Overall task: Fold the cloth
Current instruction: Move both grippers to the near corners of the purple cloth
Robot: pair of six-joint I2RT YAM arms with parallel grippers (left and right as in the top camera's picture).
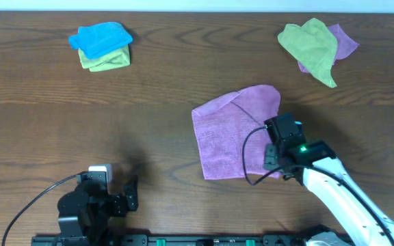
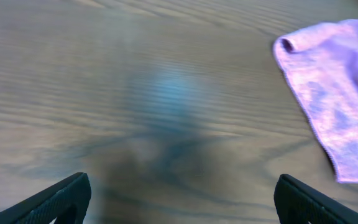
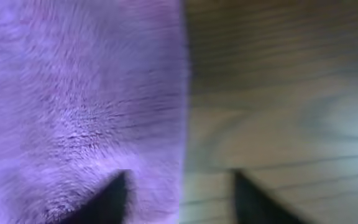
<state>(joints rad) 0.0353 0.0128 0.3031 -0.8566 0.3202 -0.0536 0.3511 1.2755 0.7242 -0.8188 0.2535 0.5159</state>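
While the cloth [image 1: 231,133] lies mostly flat at mid-table, slightly right of centre, with one flap turned over at its far right corner, nothing else sits on it except the right arm's black cable [image 1: 248,147], which loops across its near right part. The right gripper [image 3: 179,190] is at the cloth's right edge with its jaws apart: one finger over the purple pile, the other over bare wood, and nothing pinched. The left gripper [image 2: 182,202] is at the near left, jaws spread wide over bare wood, well apart from the cloth.

Far left: a blue cloth [image 1: 101,37] is stacked on a lime-green cloth [image 1: 108,61]. Far right: a second green cloth [image 1: 310,42] is draped over another purple cloth [image 1: 346,42]. Both piles are well apart from the task cloth.

The table [image 1: 46,123] is dark brown wood grain. A pale strip shows past the far edge; can't tell what it is.
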